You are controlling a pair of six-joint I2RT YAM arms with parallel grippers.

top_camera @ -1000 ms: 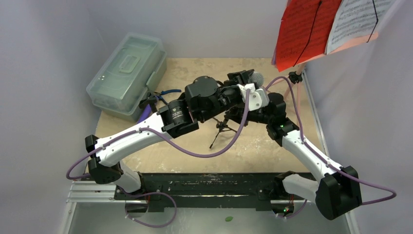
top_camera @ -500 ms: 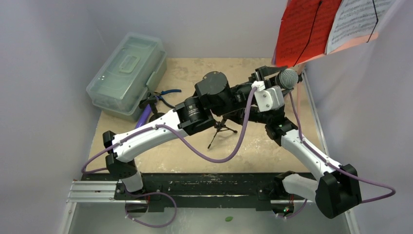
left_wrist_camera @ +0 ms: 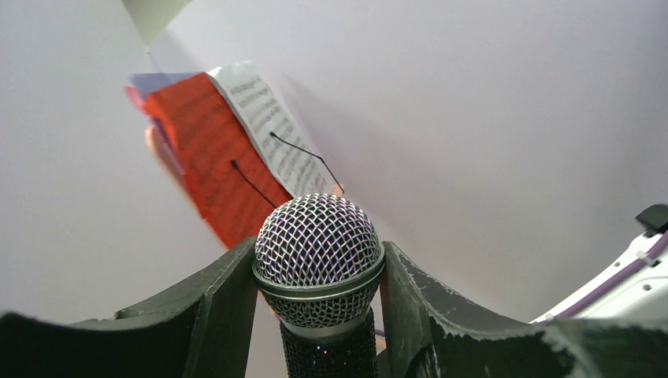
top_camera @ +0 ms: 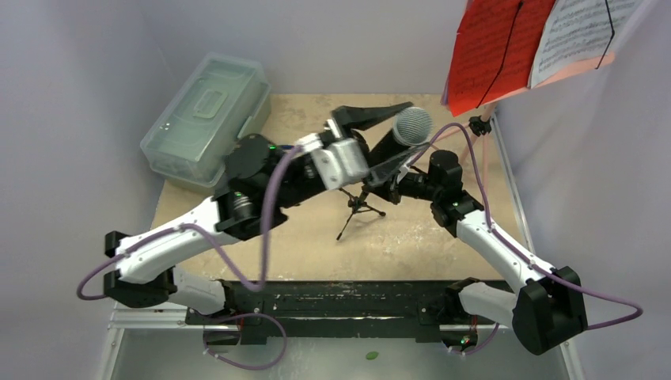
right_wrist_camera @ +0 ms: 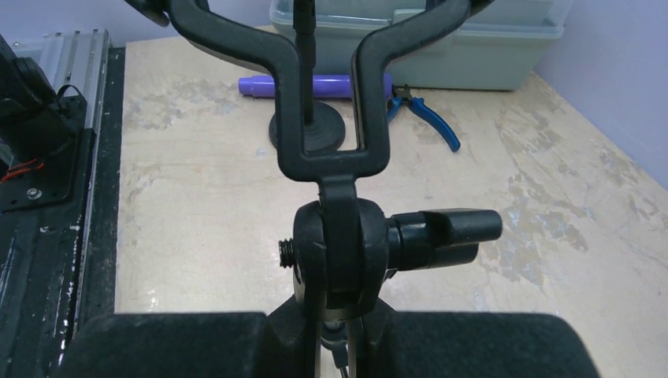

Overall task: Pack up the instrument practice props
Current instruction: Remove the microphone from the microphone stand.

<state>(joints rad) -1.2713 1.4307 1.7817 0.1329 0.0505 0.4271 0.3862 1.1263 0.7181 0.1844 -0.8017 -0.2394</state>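
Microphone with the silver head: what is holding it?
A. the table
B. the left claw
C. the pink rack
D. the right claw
B: in the left wrist view, the left claw grips the microphone from both sides.

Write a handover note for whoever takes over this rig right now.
Left gripper: shut on the black-silver microphone, held up off its stand.
Right gripper: shut on the mic tripod, just under its empty clip.
Purple tube lies on the table by the closed case; sheet-music pages are up at back right.
Done: microphone out of the clip.
Left: all of it needs packing.
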